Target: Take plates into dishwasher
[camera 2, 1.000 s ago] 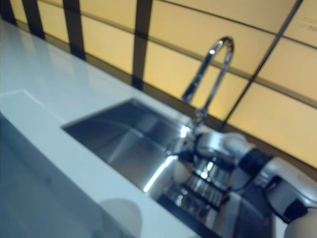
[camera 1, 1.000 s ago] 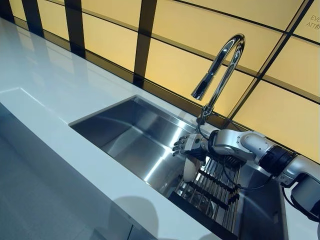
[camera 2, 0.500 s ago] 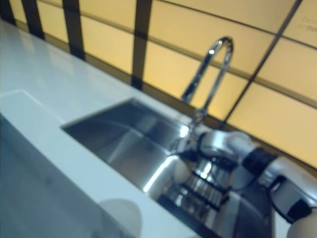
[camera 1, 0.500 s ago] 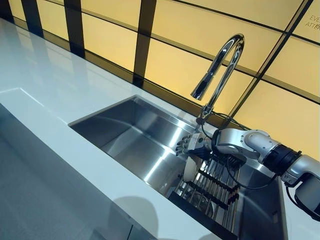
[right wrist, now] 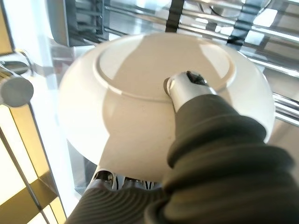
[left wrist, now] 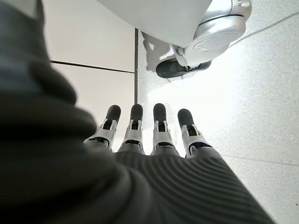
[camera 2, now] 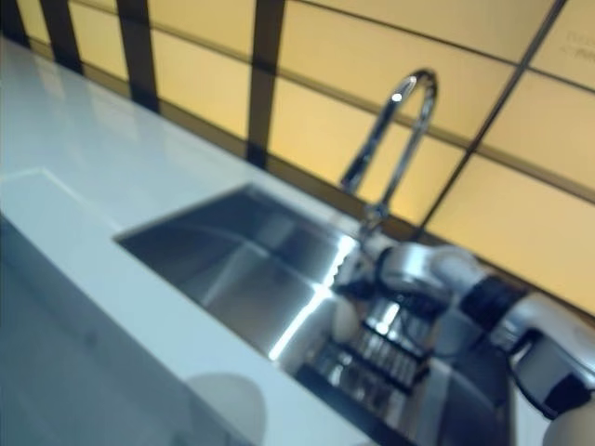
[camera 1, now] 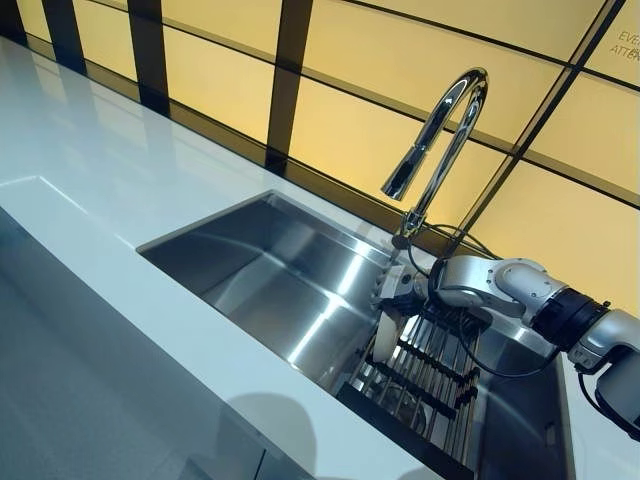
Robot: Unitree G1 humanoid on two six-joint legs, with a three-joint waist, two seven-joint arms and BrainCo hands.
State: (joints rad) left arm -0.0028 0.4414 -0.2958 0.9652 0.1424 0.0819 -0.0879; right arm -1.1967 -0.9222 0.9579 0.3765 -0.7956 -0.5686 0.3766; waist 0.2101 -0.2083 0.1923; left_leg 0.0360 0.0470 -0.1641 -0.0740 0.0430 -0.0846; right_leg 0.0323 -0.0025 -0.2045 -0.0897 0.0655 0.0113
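A white plate [camera 1: 385, 338] stands on edge at the left end of the dish rack [camera 1: 432, 378] inside the sink. My right hand [camera 1: 401, 289] is at its top rim. In the right wrist view the plate's underside [right wrist: 140, 98] fills the middle, with my thumb [right wrist: 188, 87] pressed on its back and the fingers curled round its rim on the far side. My left hand [left wrist: 159, 129] hangs at my side over the floor, its fingers straight and nothing in it. No dishwasher shows in any view.
The steel sink [camera 1: 265, 265] is sunk in a white countertop [camera 1: 110, 190]. A tall curved faucet [camera 1: 440, 135] rises just behind my right hand. Yellow wall panels with dark strips back the counter.
My right hand has slid a little to the right over the rack. The plate under it now shows more edge-on. The left hand has not moved.
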